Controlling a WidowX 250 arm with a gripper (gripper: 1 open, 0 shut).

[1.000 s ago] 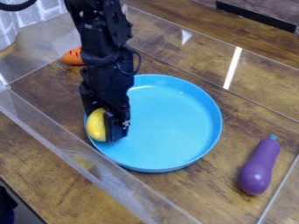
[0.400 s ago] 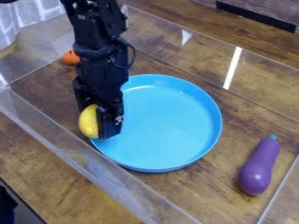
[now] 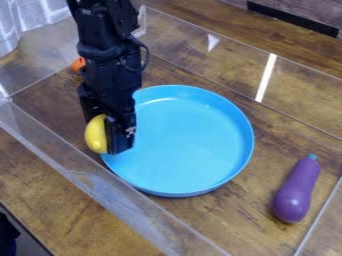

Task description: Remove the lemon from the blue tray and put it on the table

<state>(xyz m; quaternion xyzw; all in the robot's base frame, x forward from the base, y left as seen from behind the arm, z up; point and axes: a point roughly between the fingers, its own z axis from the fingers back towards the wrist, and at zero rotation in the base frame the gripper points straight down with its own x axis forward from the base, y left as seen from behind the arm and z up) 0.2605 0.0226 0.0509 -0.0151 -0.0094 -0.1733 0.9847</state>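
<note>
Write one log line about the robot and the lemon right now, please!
pincer: shut on lemon | lemon: lifted over left rim of blue tray | not yet on table

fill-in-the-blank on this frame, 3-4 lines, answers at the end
1. The end effector grips a yellow ____.
2. The held fruit hangs at the blue tray's ____ edge in the picture.
3. The purple eggplant lies on the table, ____ the tray.
4. The tray's inside is ____.

Answers: lemon; left; outside; empty
</note>
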